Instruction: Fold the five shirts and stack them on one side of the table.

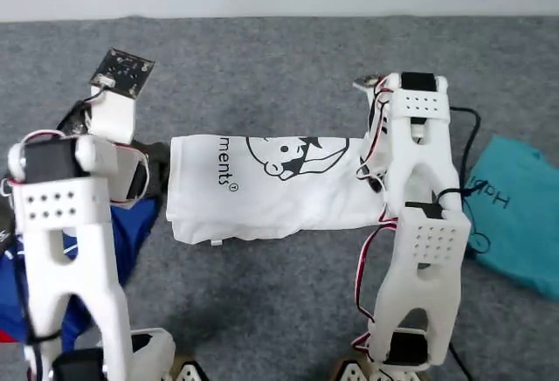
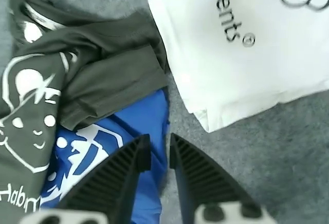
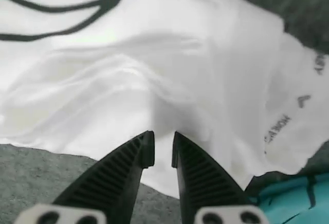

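Observation:
A white shirt [image 1: 271,193] with black print lies folded into a long strip across the middle of the grey table. My right gripper [image 3: 163,144] is low over its right end [image 1: 374,178], jaws shut on a raised crease of the white shirt [image 3: 154,54]. My left gripper [image 2: 159,149] hangs shut and holds nothing, above a crumpled blue shirt [image 2: 139,121] just off the strip's left end [image 2: 241,54]. A dark grey shirt [image 2: 103,64] with a white cartoon print lies bunched beside the blue one. A teal shirt [image 1: 515,215] lies at the table's right edge.
The blue shirt [image 1: 131,232] and the dark grey shirt [image 1: 159,155] sit partly under the left arm [image 1: 70,224]. The right arm [image 1: 424,224] stands between the white strip and the teal shirt [image 3: 293,201]. Bare table lies behind and in front of the strip.

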Tool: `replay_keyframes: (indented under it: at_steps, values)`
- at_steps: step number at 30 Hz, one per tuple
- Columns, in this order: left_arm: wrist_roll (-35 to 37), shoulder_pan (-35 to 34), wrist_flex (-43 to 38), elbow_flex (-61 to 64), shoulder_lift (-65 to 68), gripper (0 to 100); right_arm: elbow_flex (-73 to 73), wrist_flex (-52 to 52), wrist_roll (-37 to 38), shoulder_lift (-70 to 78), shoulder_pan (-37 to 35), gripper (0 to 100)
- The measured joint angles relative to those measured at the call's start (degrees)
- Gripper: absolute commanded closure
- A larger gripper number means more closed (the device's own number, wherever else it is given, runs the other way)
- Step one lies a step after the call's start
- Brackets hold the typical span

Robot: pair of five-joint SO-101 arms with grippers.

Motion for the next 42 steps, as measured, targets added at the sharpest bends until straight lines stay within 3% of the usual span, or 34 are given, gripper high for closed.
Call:
replay_keyframes:
  at_steps: [9,16,20,27,36,42]
  values:
    - [8.4,0.0,-0.4,0.0,-4.4,93,0.2,0.0,0.0,-18.4,0.0,92.7]
    - [12.0,0.0,-0.7,-1.4,-0.4,93,9.5,0.0,0.0,-38.2,0.0,92.6]
    - [12.1,0.0,-0.7,-4.8,5.3,92,16.8,0.1,0.0,-48.7,0.0,92.6]
    - [12.1,0.0,-0.7,-10.7,20.2,78,28.7,0.1,0.0,-62.4,2.5,92.6]
    - [10.5,2.5,-1.3,-14.7,36.7,77,37.7,0.1,0.0,-70.8,13.1,92.6]
    - [10.2,4.2,-1.4,-23.7,47.3,78,41.0,0.1,0.0,-74.5,15.0,92.6]
